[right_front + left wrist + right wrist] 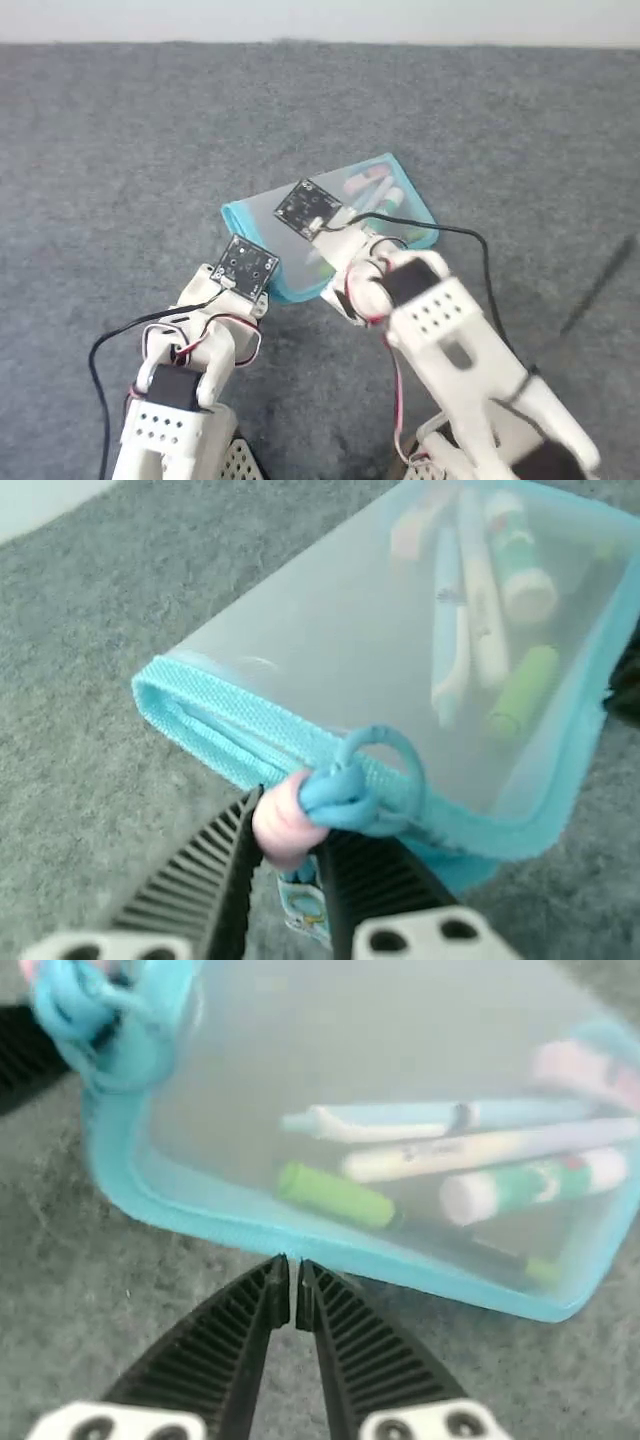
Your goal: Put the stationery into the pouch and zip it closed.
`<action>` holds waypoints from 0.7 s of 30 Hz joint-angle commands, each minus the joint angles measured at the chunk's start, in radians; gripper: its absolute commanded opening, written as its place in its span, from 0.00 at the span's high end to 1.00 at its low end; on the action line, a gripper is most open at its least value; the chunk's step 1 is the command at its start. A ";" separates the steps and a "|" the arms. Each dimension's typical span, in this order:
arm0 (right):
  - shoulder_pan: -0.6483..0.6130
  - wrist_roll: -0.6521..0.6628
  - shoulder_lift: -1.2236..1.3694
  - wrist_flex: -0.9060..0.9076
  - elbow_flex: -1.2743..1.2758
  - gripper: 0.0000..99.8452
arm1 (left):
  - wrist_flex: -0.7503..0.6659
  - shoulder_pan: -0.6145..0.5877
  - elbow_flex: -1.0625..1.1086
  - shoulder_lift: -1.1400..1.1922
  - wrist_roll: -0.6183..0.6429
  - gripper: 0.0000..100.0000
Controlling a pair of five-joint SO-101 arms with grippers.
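The translucent pouch [395, 190] with a teal border lies on the grey carpet, with pens [450, 1120], a glue stick [530, 1185] and a green marker [330, 1195] inside. My left gripper [290, 830] is shut on the zipper pull [282, 820], a pink bead on a blue cord loop, at the pouch's [340, 640] corner nearest the arms. My right gripper [292, 1270] is shut just short of the pouch's [350, 1040] teal side edge, close to the green marker. In the high view both arms meet over the pouch's near end, and their wrist cameras hide the fingers.
Grey carpet [120, 150] covers the whole table, with open room to the left, right and behind the pouch. The left arm's base [175, 420] and the right arm's body [470, 370] stand at the front. A black cable [470, 240] arcs beside the right arm.
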 commanded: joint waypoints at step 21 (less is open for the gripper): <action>-0.018 0.043 0.101 0.035 0.006 0.99 | -0.100 -0.003 0.010 0.008 0.012 0.99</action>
